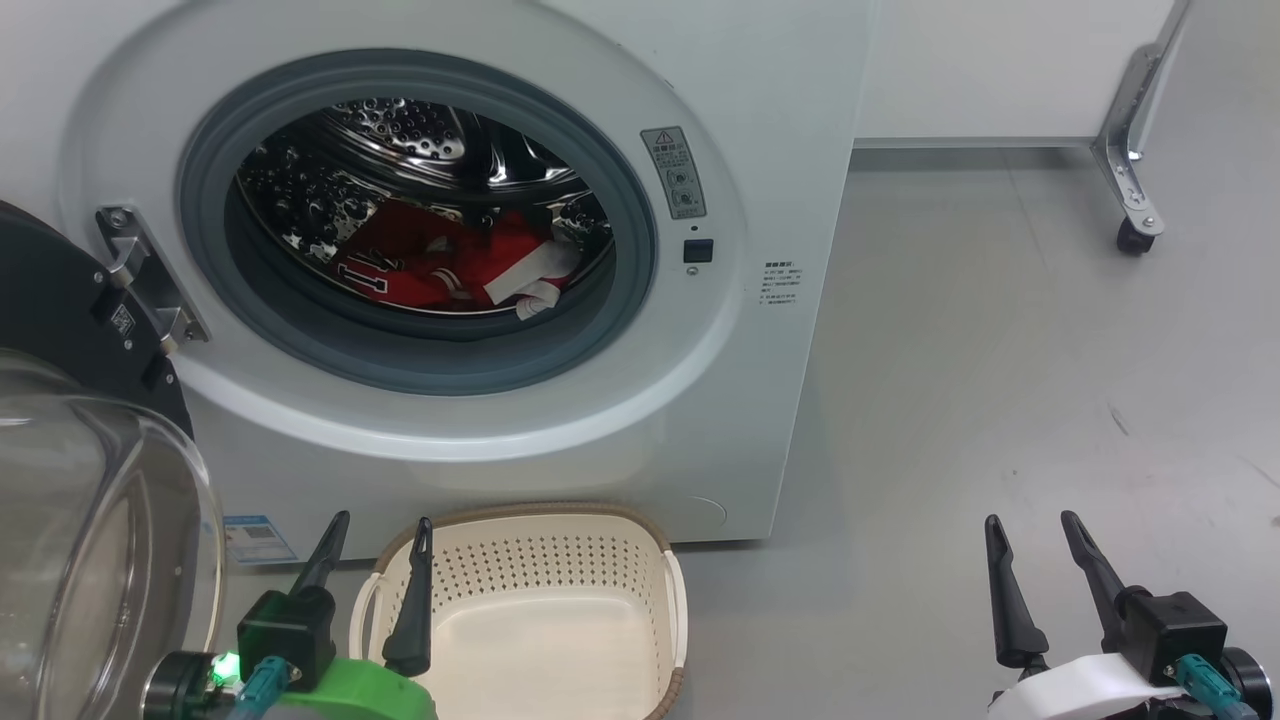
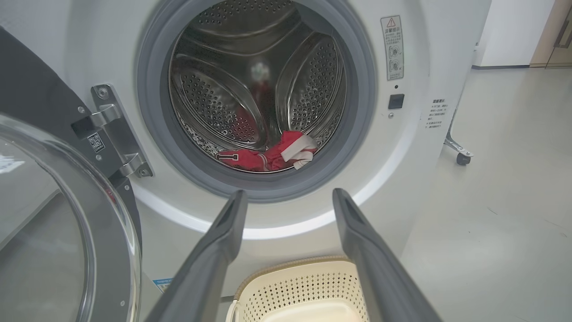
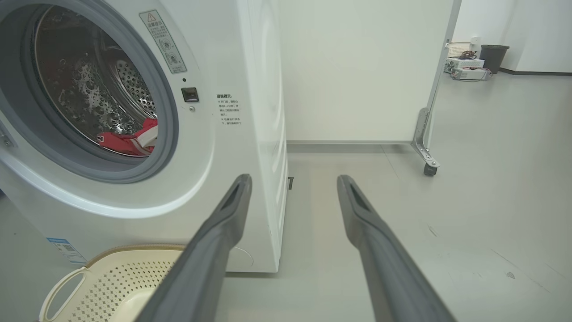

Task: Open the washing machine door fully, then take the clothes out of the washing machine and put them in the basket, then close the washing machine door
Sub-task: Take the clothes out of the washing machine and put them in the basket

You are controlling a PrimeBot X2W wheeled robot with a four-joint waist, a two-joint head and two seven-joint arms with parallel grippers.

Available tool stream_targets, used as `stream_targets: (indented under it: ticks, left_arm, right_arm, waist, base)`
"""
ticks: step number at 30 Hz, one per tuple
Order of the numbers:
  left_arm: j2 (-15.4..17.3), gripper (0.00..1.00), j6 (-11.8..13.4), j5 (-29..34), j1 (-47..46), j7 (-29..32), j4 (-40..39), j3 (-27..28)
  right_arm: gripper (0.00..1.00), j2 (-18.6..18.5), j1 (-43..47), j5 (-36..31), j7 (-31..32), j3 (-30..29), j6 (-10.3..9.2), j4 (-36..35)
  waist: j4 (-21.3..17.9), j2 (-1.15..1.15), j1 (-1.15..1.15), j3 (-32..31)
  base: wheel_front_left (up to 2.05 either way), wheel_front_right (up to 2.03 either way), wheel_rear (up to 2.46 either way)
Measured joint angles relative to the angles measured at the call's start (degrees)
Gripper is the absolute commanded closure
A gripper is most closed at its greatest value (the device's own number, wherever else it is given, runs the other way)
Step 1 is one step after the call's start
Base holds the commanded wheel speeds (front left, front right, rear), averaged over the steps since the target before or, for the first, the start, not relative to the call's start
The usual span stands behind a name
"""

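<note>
- Head view: the washing machine (image 1: 760, 100) stands right in front of me, mouth uncovered. The washing machine door (image 1: 100, 560) hangs swung out at the far left on its hinge (image 1: 140, 270), glass bowl bulging toward me.
- The clothes (image 1: 440, 260) lie in a red heap with white trim at the bottom of the drum (image 1: 400, 130), just behind the grey gasket (image 1: 420, 350).
- The basket (image 1: 540, 560) sits on the floor (image 1: 1000, 350) against the foot of the machine, nothing in it.
- My left fingers (image 1: 415, 590) are spread apart and hold nothing, one of them across the basket's left edge. My right fingers (image 1: 1005, 600) are apart too, bare, well off to the right over open floor.
- Left wrist view: my two fingers stand wide and frame the lower lip of the opening. The red heap rests low in the drum beyond them, the basket's rim shows between them at the bottom, and the door's glass is at the left.
- Right wrist view: fingers wide again, aimed past the machine's right front corner. The basket sits at the lower left, a strip of red shows inside the drum, and a white panel on a castor (image 3: 430, 170) stands behind.
</note>
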Motion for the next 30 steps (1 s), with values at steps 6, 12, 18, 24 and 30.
stream_targets:
  ticks: [6,12,18,24,30]
  left_arm:
    - [-0.01,0.00,0.00,-0.07,0.00,0.00,0.04,-0.03]
    - [-0.01,0.00,0.00,-0.07,0.00,0.00,0.14,-0.02]
    - [-0.02,0.00,0.00,-0.08,-0.01,-0.01,0.13,-0.03]
    - [-0.02,0.00,0.00,-0.10,-0.02,-0.08,0.14,-0.03]
    - [-0.07,0.00,0.00,-0.51,-0.03,-0.09,0.38,-0.03]
  right_arm:
    - [0.00,-0.01,-0.01,0.00,0.00,-0.01,0.01,0.00]
    - [0.00,-0.03,-0.01,0.00,0.00,0.01,0.02,0.00]
    - [0.00,-0.11,-0.02,0.00,0.00,0.01,0.02,-0.02]
    - [0.00,-0.34,-0.03,0.00,0.00,0.01,0.02,-0.03]
    - [0.00,-0.47,-0.04,0.00,0.00,0.01,0.02,-0.04]
  waist:
    - [0.19,0.00,0.00,-0.01]
    - [0.29,0.00,0.00,0.03]
    - [0.32,0.00,0.00,0.29]
    - [0.40,0.00,0.00,0.66]
    - [0.40,0.00,0.00,0.85]
  base:
    - [0.56,-0.56,0.00]
    - [0.33,-0.33,0.00]
    - [0.12,-0.12,0.00]
    - [0.00,0.00,0.00]
    - [0.00,0.00,0.00]
